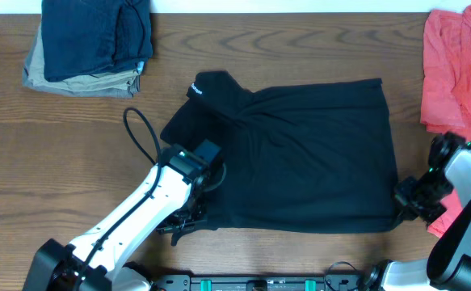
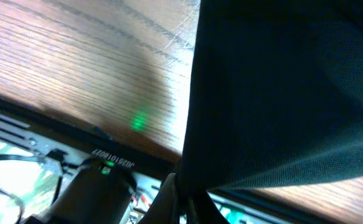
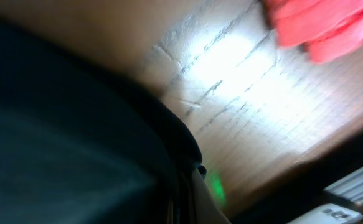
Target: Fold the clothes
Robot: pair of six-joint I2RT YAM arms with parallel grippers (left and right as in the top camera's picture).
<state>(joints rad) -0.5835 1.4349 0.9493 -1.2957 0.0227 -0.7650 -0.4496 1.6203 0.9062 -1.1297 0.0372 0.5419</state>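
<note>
Across the middle of the brown wooden table [image 1: 65,153] lay the black short-sleeved fabric T-shirt [image 1: 308,153], spread mostly flat. My left gripper [image 1: 188,220] was clenched on its near-left hem corner and my right gripper [image 1: 403,198] on its near-right corner. A crumpled red garment [image 1: 453,73] lay at my right.

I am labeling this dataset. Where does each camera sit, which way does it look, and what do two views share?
Overhead: above the table, facing down on the black T-shirt; both arms, left gripper and right gripper show.
Left wrist: low at the shirt's near-left corner, facing the table's near edge; the left gripper pinches cloth.
Right wrist: low at the near-right corner, blurred, facing the red garment; the right gripper pinches cloth.
Shared: overhead and right wrist both show that garment.
</note>
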